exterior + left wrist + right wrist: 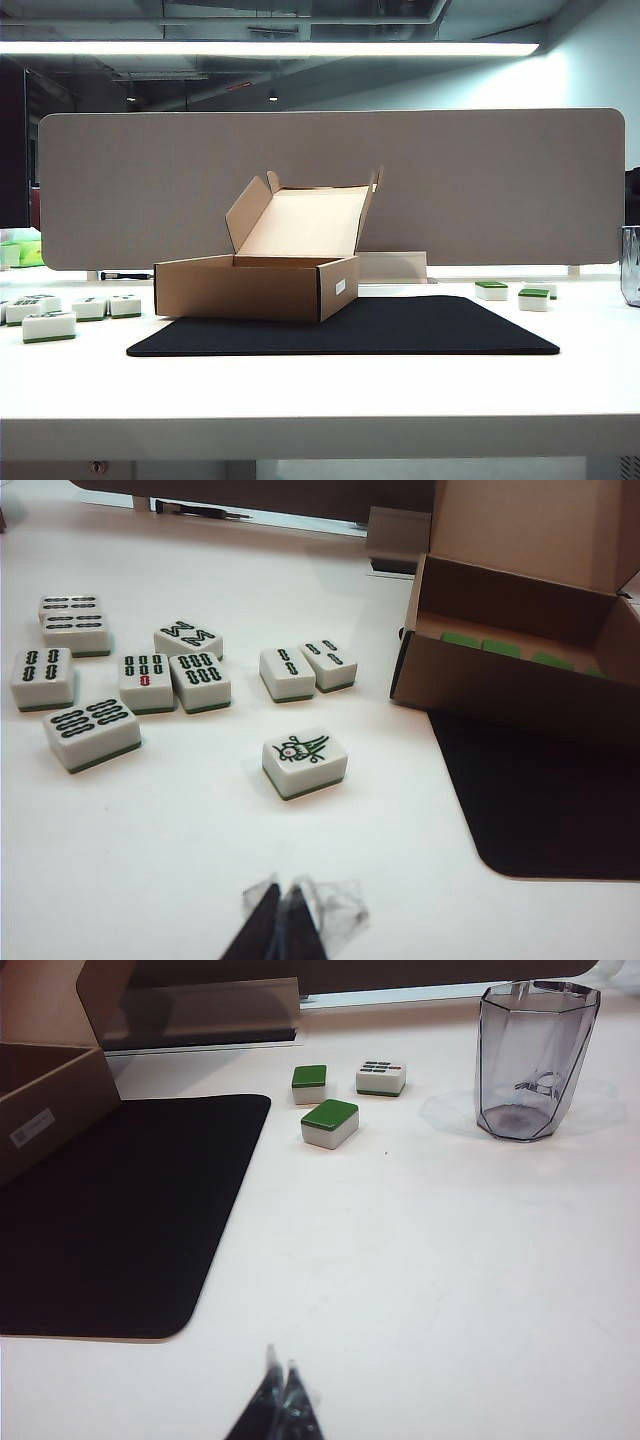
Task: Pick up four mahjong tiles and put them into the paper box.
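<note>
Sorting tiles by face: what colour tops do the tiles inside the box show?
Green tops, best seen in the left wrist view.

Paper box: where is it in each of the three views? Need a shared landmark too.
Exterior view: paper box at centre, lid up, sitting on the left part of the black mat.
Left wrist view: box at upper right, green tiles inside.
Right wrist view: only one corner, at the left edge, with the white label.
Shared landmark: the black mat, under the box in all three.
</note>
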Motion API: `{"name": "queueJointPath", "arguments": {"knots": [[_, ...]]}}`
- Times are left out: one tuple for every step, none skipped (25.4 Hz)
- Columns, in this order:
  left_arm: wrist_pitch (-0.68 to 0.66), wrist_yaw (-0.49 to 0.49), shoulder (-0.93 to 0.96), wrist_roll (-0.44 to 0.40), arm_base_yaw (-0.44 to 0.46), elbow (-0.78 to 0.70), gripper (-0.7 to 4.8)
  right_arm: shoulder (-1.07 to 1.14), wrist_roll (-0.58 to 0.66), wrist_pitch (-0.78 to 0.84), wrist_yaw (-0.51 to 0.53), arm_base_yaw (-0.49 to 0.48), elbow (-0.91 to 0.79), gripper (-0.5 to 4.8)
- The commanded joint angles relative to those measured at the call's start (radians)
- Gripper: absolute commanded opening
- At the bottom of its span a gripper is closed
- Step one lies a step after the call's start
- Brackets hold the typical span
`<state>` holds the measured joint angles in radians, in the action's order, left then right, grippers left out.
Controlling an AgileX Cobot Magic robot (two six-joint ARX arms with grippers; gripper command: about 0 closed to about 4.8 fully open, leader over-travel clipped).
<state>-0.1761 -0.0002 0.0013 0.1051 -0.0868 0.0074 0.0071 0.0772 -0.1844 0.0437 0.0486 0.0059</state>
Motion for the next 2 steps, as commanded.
{"name": "queueJointPath", "arguments": {"knots": [[-0.009,0.003,0.0,0.0,0.0,-0.002,-0.06,-0.008,-0.003,0.002,-0.008,-0.001,0.001,-0.01],[-0.009,0.003,0.0,0.0,0.0,-0.002,-0.06,-0.008,-0.003,0.002,-0.008,-0.001,0.001,-0.01]]}}
